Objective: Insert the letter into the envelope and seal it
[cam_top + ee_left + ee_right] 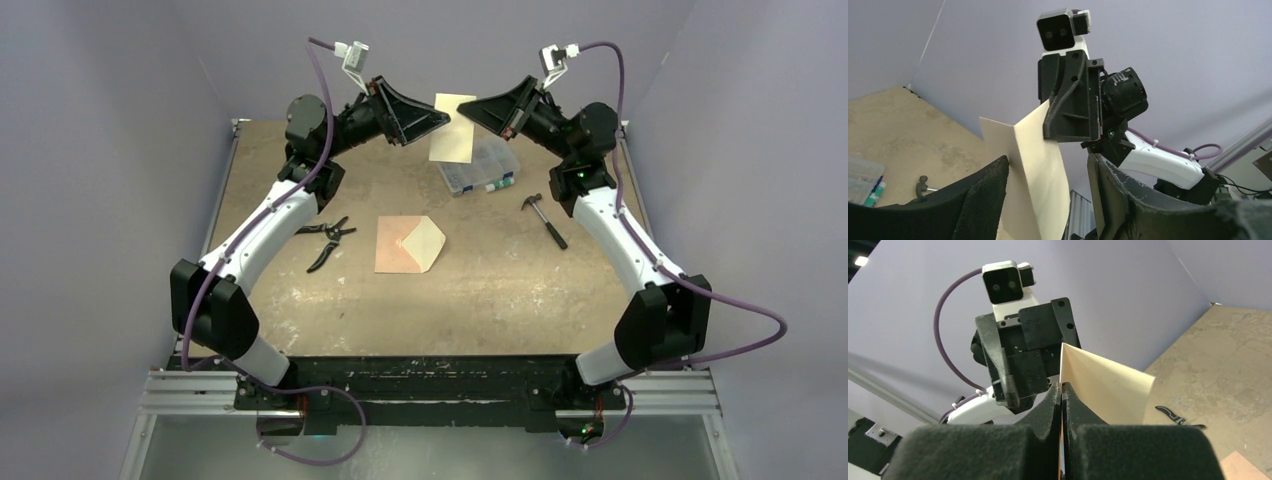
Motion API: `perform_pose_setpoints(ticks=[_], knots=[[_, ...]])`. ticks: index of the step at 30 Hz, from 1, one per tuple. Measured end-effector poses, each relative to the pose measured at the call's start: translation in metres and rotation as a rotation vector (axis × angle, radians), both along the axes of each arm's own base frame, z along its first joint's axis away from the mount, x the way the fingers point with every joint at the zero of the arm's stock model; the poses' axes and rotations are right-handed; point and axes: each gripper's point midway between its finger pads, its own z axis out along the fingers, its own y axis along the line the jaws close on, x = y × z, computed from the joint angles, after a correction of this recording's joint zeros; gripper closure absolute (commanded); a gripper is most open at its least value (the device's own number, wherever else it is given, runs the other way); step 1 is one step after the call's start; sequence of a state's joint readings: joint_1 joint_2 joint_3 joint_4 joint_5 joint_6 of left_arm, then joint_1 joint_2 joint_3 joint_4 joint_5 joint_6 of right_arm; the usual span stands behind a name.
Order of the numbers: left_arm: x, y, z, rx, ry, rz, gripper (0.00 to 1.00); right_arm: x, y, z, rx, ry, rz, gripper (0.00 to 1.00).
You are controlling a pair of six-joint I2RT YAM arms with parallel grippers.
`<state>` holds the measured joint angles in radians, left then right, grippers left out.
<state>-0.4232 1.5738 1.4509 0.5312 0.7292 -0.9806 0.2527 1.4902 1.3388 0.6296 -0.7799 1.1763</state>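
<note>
The letter [453,127], a pale tan creased sheet, hangs upright in the air above the far middle of the table. My right gripper [470,108] is shut on its edge; in the right wrist view the jaws [1061,386] are pinched together on the letter [1103,385]. My left gripper [440,122] is open, and the letter [1033,165] stands between its spread fingers [1048,159], close to the left finger. The envelope [408,245] lies flat at the table's middle with its flap open, pointing right; its corner shows in the right wrist view [1243,466].
A clear plastic parts box [480,165] sits under the held sheet at the back. A hammer [545,218] lies right of the envelope, black pliers [328,238] lie left of it. Purple walls close in the table on three sides.
</note>
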Motion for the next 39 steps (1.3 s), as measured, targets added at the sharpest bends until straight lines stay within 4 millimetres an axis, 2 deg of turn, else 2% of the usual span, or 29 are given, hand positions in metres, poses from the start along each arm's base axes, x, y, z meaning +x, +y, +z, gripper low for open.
perform_pose_setpoints(ticks=[4, 7, 11, 14, 15, 16, 20, 23, 29, 34, 36, 39], knots=[[-0.008, -0.001, 0.004, -0.009, -0.008, -0.039, 0.44, 0.001, 0.005, -0.004, -0.002, 0.008, 0.010, 1.00], [-0.010, -0.001, 0.005, -0.011, -0.012, -0.050, 0.51, 0.000, 0.005, -0.002, 0.002, -0.007, 0.010, 1.00], [-0.011, -0.001, 0.002, -0.009, 0.002, -0.057, 0.75, -0.001, 0.006, 0.000, 0.004, -0.025, 0.011, 1.00], [-0.011, -0.002, 0.000, -0.009, 0.013, -0.061, 0.99, -0.001, 0.006, 0.001, 0.006, -0.027, 0.010, 1.00], [-0.011, -0.002, -0.001, -0.009, 0.014, -0.061, 1.00, 0.000, 0.006, 0.001, 0.006, -0.027, 0.008, 1.00], [-0.011, -0.002, -0.002, -0.009, 0.013, -0.062, 1.00, 0.000, 0.006, 0.001, 0.006, -0.027, 0.007, 0.95], [-0.009, -0.002, -0.012, 0.000, 0.025, -0.059, 1.00, 0.002, 0.006, -0.002, -0.008, -0.019, 0.000, 0.52], [-0.008, -0.003, -0.018, 0.014, 0.028, -0.056, 1.00, 0.005, 0.006, -0.001, -0.041, -0.026, -0.019, 0.34], [-0.006, -0.003, -0.021, 0.024, 0.036, -0.051, 1.00, 0.002, -0.005, 0.011, -0.084, -0.065, -0.123, 0.22], [-0.006, -0.002, -0.013, 0.011, 0.029, -0.045, 1.00, -0.010, -0.019, 0.025, -0.081, -0.114, -0.210, 0.20], [-0.006, -0.002, -0.007, -0.002, 0.021, -0.041, 1.00, -0.013, -0.020, 0.025, -0.081, -0.121, -0.213, 0.20], [-0.006, -0.001, 0.001, -0.026, 0.023, -0.034, 1.00, -0.011, -0.019, 0.013, -0.087, -0.100, -0.208, 0.18]])
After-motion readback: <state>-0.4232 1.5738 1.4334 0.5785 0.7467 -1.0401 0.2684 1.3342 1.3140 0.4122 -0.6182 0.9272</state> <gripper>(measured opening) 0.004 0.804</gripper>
